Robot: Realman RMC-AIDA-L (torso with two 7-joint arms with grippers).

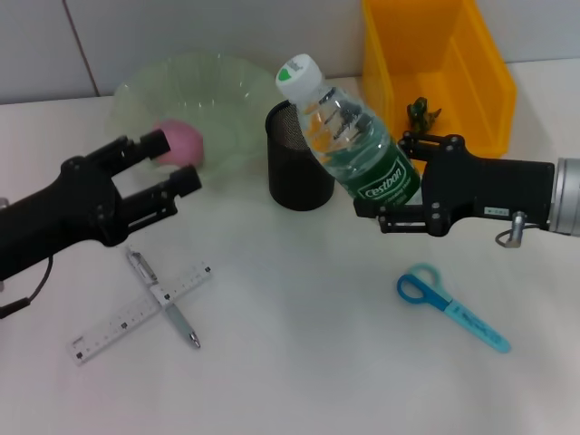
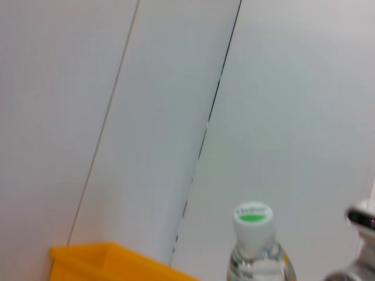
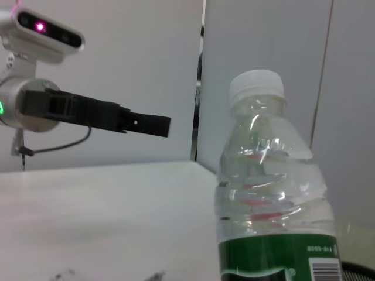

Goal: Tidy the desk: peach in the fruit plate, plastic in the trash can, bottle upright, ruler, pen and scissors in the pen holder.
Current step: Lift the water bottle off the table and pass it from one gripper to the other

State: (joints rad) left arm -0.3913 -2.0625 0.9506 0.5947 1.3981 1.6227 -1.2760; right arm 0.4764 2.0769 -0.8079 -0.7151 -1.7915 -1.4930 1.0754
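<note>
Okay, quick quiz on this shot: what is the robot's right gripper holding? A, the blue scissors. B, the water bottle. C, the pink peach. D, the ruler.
B: in the head view the right gripper is clamped on the green label of the water bottle, held tilted above the table, while the scissors and ruler lie on the table and the peach sits in the plate.
</note>
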